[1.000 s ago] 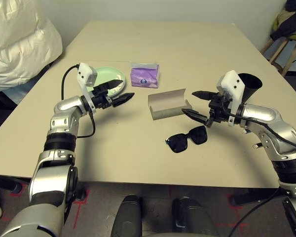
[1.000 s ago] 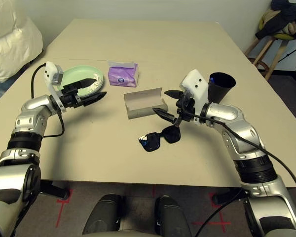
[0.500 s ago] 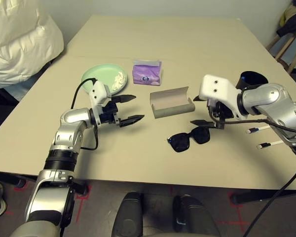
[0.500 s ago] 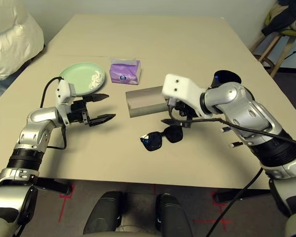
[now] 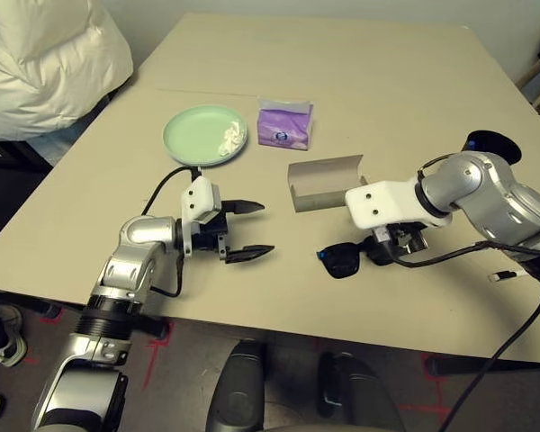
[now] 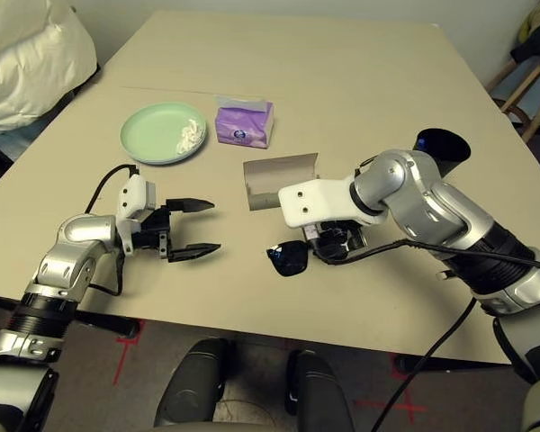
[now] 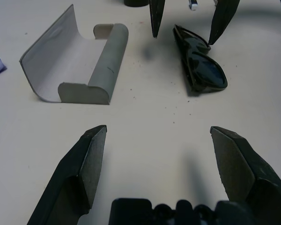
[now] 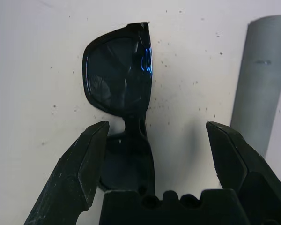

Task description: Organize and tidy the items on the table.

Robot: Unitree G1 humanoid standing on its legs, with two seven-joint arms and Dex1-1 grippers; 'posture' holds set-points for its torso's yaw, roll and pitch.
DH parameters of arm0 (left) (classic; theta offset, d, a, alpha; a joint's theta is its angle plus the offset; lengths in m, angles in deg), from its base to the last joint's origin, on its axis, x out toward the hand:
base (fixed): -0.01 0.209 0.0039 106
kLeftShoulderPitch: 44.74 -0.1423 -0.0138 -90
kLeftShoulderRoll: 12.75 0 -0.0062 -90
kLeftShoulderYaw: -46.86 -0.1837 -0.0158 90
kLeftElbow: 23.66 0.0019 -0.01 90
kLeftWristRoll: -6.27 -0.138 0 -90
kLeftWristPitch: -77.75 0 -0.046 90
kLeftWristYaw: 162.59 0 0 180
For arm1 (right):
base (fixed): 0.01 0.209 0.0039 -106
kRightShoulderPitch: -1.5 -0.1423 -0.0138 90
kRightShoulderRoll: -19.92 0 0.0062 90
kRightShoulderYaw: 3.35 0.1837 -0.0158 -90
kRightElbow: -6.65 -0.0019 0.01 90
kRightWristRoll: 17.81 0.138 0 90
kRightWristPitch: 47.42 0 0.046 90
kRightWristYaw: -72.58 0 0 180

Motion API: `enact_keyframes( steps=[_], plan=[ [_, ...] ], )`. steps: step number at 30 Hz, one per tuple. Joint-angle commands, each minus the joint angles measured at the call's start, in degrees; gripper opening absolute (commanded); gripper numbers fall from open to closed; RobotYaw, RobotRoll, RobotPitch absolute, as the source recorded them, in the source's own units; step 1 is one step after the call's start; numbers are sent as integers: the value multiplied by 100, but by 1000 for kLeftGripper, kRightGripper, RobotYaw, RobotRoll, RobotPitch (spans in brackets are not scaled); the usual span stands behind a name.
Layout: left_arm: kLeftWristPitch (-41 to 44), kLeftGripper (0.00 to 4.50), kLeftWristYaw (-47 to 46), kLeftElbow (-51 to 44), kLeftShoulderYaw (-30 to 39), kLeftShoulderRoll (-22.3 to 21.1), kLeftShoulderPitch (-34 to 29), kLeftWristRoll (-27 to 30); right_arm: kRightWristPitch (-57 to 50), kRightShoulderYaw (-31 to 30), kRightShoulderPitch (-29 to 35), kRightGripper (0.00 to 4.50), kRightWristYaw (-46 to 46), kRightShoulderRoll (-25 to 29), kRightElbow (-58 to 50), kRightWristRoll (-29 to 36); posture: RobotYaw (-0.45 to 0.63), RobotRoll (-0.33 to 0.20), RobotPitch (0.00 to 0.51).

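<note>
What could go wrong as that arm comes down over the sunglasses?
The right gripper hangs open right over the sunglasses, fingers either side of the bridge. Closing there could pinch a lens or make the frame skid away. The open glasses case lies close beside them, so the arm might nudge it.

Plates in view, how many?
1: a pale green plate with a tissue on its rim, on the table's left side beside the purple pack. A second stacked under it can't be ruled out.
</note>
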Motion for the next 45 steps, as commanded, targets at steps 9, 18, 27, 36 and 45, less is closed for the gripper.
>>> enact_keyframes(
  steps=[9, 18, 27, 36, 45],
  plan=[
    [119, 4480, 17, -281, -101, -24, -32, 61, 74, -74, 88, 4500, -229, -136, -48, -501, 337, 0, 155],
    [95, 4480, -6, -285, -127, -12, -18, 39, 82, -42, 38, 4500, -433, -187, -149, -612, 338, 0, 157],
    [105, 4500, -61, -364, -115, -34, -64, 36, 75, -55, -88, 4098, -637, -275, -72, -717, 348, 0, 160],
    [155, 4500, -99, -465, -113, -45, -91, 51, 285, -157, 39, 846, -709, -335, 239, -911, 351, 0, 164],
    [180, 4500, -95, -484, -106, -72, -97, 50, 429, -85, 66, 332, -724, -374, 374, -975, 349, 0, 162]
  ],
)
